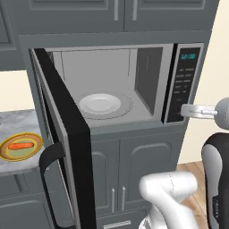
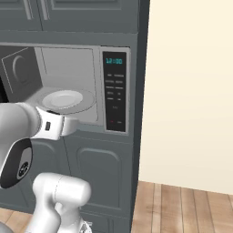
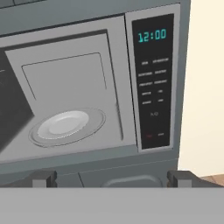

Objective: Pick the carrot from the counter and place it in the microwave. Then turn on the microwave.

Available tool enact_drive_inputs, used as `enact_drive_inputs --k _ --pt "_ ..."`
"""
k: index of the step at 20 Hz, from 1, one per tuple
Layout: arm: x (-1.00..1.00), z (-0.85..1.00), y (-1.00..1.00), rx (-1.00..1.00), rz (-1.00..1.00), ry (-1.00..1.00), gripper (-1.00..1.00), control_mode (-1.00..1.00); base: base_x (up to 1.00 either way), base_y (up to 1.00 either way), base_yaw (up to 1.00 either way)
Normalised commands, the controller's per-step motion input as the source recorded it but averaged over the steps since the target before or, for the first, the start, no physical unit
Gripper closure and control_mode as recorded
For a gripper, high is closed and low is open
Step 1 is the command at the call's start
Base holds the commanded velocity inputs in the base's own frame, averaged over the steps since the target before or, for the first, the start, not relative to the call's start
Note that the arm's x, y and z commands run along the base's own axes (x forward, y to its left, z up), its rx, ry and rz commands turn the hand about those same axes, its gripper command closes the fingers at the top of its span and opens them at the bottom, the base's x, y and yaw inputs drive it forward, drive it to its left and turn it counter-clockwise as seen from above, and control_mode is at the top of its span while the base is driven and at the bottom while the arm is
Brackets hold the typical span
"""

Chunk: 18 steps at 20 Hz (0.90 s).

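One carrot lies on the plate on the counter, well left of our hand. Our hand hangs open and empty before the open microwave, below its keypad.

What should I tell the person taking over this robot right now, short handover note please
Gripper: open, holding nothing, in front of the microwave near its keypad.
Carrot: on the yellow-rimmed plate on the counter, left of the microwave.
Microwave: door swung open, white dish inside, nothing on it; display reads 12:00.
Done: nothing yet.
Left: pick the carrot, place it inside, close the door, turn the microwave on.
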Motion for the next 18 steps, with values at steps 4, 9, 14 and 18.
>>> enact_drive_inputs --k 4,9,14,18 --pt "-0.03 0.0 -0.01 0.01 -0.01 0.01 -1.0 1.0 0.0 0.0 0.0" --pt "0.0 0.0 0.0 0.0 0.0 0.0 -1.0 1.0 -0.01 0.0 0.0" --pt "0.0 0.0 0.0 0.0 0.0 0.0 -1.0 1.0 -0.09 -0.02 0.0" --pt "0.0 0.0 0.0 0.0 0.0 0.0 -1.0 1.0 -0.31 -0.08 -0.01"
